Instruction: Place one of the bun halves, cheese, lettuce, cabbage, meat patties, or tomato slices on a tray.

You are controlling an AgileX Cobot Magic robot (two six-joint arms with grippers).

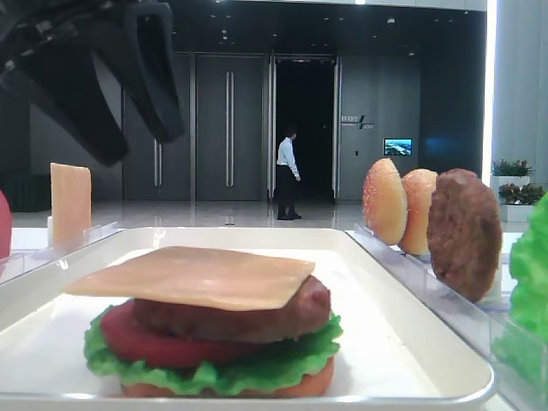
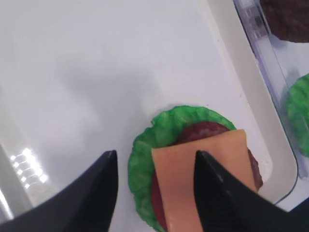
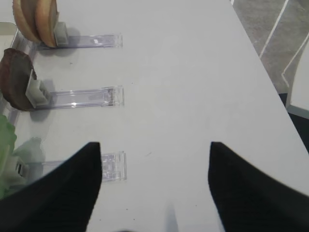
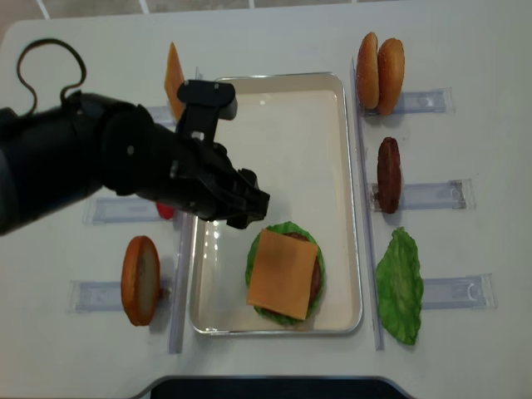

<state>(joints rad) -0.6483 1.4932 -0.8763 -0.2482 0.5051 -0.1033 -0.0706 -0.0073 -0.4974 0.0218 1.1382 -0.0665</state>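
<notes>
On the white tray lies a stack: lettuce, a tomato slice, a meat patty and a cheese slice on top. My left gripper hovers open just up-left of the stack, holding nothing. In the left wrist view its gripper frames the cheese from above without touching it. My right gripper is open over bare table, away from the tray.
Clear racks flank the tray. On the right stand two bun halves, a patty and a lettuce leaf. On the left are a standing cheese slice, a bun half and a partly hidden tomato slice.
</notes>
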